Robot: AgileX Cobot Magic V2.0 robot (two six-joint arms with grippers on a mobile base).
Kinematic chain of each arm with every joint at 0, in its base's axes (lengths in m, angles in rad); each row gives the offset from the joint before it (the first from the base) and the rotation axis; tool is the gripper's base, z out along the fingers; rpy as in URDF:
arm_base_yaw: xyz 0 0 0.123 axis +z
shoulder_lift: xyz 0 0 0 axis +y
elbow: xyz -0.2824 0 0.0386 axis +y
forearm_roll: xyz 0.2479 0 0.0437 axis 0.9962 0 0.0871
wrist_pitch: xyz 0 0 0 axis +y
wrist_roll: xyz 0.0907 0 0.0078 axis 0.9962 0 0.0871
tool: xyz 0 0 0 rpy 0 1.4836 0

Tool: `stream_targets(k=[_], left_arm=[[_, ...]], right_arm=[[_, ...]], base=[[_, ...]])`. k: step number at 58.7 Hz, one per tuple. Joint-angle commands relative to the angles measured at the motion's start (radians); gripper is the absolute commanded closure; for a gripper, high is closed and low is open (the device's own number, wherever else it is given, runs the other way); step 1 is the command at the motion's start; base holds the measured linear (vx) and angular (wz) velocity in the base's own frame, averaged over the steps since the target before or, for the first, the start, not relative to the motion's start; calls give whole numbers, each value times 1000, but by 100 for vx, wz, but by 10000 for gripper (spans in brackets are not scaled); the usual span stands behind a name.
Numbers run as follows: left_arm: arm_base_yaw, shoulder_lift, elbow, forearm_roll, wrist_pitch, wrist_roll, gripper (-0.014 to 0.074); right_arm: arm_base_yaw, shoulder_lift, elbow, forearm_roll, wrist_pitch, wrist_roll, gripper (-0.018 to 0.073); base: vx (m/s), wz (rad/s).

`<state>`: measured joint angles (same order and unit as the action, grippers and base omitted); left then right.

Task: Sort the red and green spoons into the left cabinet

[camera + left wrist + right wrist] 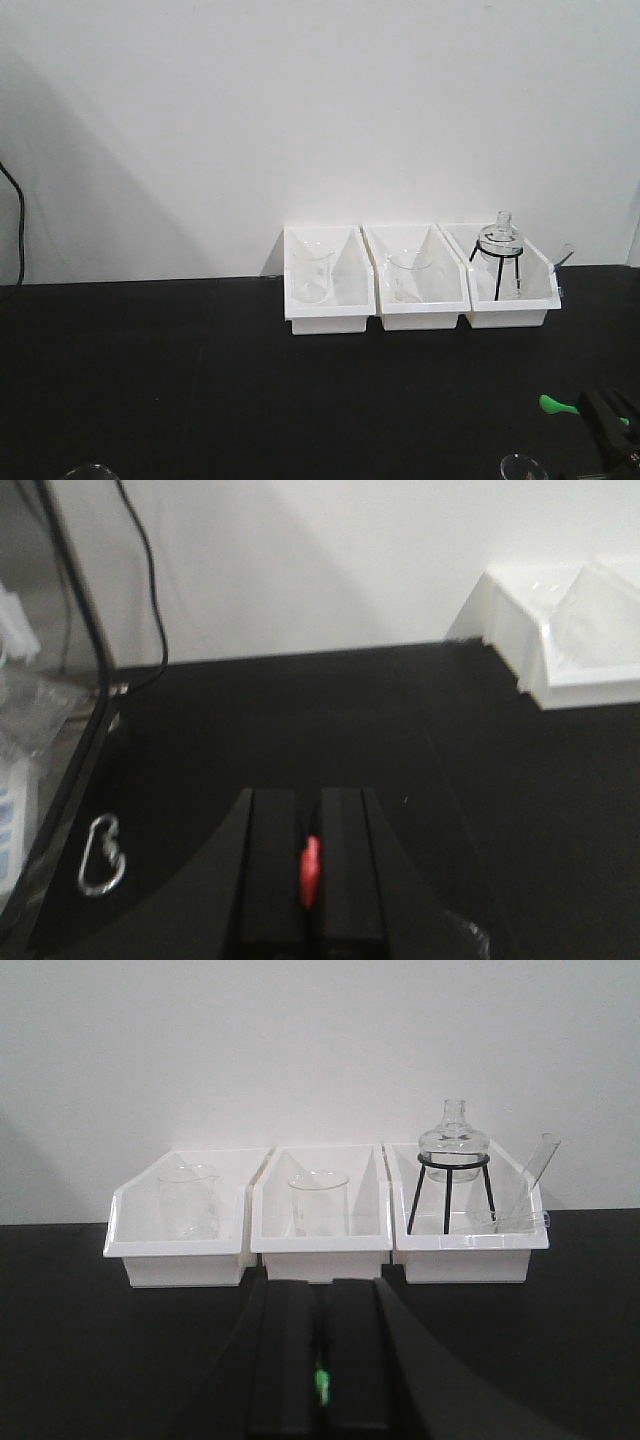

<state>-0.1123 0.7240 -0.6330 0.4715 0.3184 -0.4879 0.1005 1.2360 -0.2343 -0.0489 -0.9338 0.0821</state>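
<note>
left gripper (310, 808) pinches red spoon (311, 870), right gripper (322, 1298) pinches green spoon (322, 1386).

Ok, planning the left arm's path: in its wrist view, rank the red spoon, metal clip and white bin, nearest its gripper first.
1. Red spoon: clamped in the left gripper.
2. Metal clip: close, on its left.
3. White bin: far right.
</note>
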Motion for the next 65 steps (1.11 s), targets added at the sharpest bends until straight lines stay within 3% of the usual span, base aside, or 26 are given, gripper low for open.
stream_targets(k=[1, 16, 65], left_arm=[[-6, -2, -32, 3, -18, -1, 600], [-6, -2, -32, 3, 49, -1, 600], [-6, -2, -32, 3, 52, -1, 600]], right_arm=[[-1, -21, -22, -2, -79, -9, 567], [-1, -21, -22, -2, -79, -9, 567], [-1, -21, -22, -2, -79, -9, 567]], base=[[0, 0], [0, 0], [0, 1]])
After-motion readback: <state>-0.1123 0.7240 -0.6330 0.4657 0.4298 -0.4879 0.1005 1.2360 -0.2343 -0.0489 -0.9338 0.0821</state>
